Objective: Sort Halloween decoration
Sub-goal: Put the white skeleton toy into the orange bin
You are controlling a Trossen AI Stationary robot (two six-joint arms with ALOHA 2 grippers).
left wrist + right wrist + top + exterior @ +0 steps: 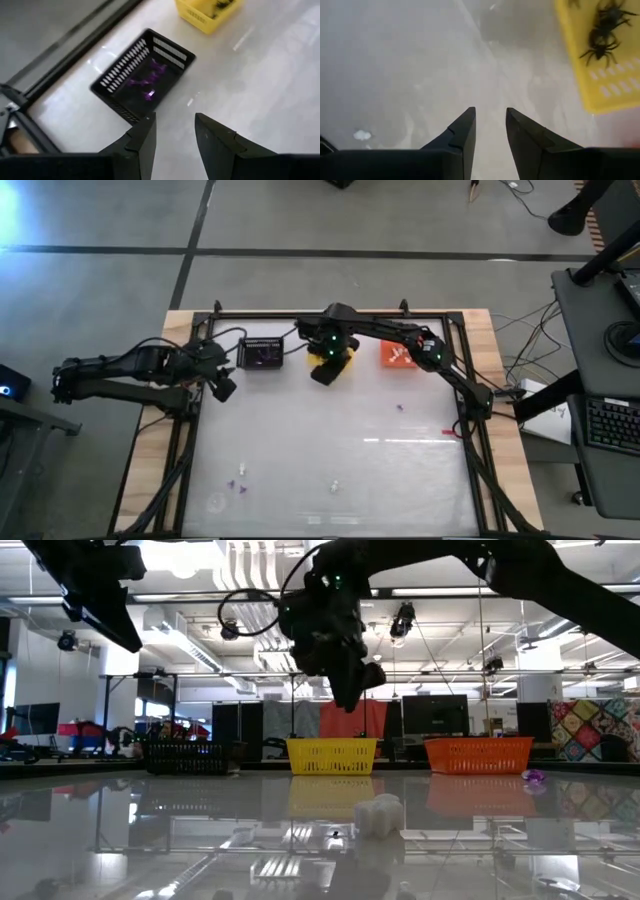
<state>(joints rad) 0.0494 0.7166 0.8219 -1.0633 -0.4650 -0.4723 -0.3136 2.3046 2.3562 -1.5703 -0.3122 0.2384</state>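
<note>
High view: my right gripper (326,370) hangs over the yellow basket (341,360) at the far edge of the table (300,440), between the black basket (264,354) and the orange basket (396,356). Right fingers (465,131) are apart with nothing between them; beyond them lies bare tabletop, with black spider trinkets (602,30) inside the yellow basket off to one side and a white trinket (362,135) lying on the table. My left gripper (222,388) waits near the table's left edge, just beside the black basket. Left fingers (144,140) are also spread and empty; purple trinkets (147,82) lie in the black basket ahead of them. Unsorted pieces remain on the table: small purple and white ones (240,485) toward the near left, a white piece (334,485) near the middle front, one purple piece (400,408) toward the right. Low view shows the white piece (378,815) on the glossy surface in front of the yellow basket.
</note>
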